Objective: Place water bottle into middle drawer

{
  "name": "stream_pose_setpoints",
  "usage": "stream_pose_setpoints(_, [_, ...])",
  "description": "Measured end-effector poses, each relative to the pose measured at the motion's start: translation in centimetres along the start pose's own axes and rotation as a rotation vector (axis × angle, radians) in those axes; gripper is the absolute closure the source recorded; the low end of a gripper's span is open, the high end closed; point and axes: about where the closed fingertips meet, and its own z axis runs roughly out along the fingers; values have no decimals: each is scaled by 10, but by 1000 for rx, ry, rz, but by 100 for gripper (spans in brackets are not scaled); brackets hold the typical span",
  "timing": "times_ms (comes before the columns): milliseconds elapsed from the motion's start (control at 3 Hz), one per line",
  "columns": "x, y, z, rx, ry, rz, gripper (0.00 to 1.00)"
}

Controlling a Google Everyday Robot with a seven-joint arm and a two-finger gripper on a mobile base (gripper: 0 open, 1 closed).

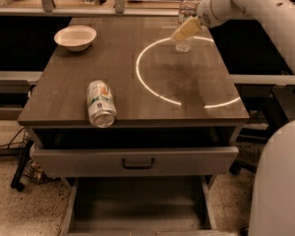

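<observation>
The water bottle (188, 5) is clear with a white cap and stands upright at the back right of the tabletop. My gripper (185, 31) hangs from the white arm coming in from the upper right. It sits right in front of the bottle's lower half and overlaps it in the view. Whether it touches the bottle cannot be told. The middle drawer (137, 203) is pulled out at the bottom of the view, a shallow grey tray with nothing in it.
A green-white drink can (100, 103) lies on its side near the table's front left. A white bowl (75, 37) stands at the back left. The drawer with the dark handle (137, 162) is slightly out, above the open tray. A bright ring of light (152, 90) lies on the tabletop.
</observation>
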Motion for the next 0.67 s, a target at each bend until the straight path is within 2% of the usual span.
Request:
stream_pose_setpoints(333, [-6,-5,27,-20,-76,117,2])
stream_pose_setpoints(667, [-16,8,37,-104,-120,190,25])
